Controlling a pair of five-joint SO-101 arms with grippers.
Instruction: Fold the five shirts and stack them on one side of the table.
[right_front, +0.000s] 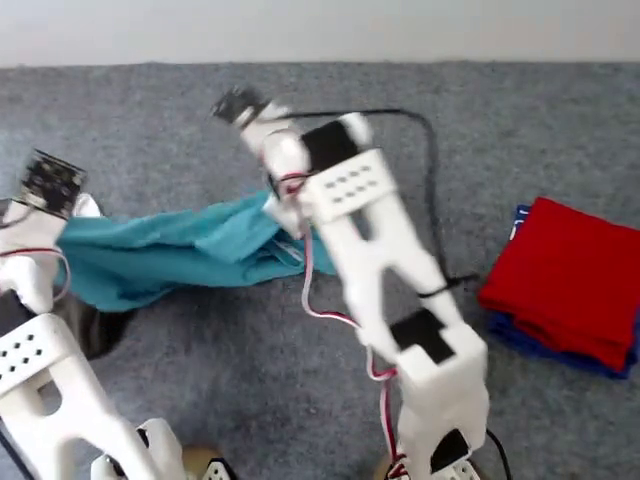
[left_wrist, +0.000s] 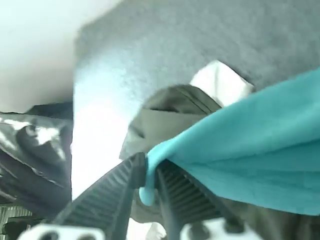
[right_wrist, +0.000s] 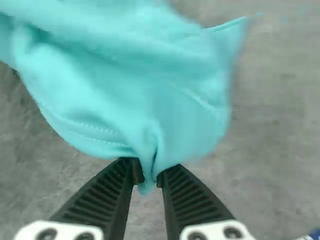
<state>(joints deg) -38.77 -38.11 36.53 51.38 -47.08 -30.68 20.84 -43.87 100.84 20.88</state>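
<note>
Shirt (right_front: 170, 255), teal, stretches between my left jaws at nine o'clock and my right jaws near the worktop (right_front: 520, 130) centre; both pinch its edge. It looks soft and floppy, so hems likely grip best. Folded red pile (right_front: 565, 275) sits at three o'clock.

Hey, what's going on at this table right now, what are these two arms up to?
Both arms hold a teal shirt, the left pincer shut on one end and the right pincer on the other, the cloth slung between them above the grey table. At the table's side a folded red shirt lies on a folded blue shirt. An olive shirt and a white garment lie near the left pincer.
</note>
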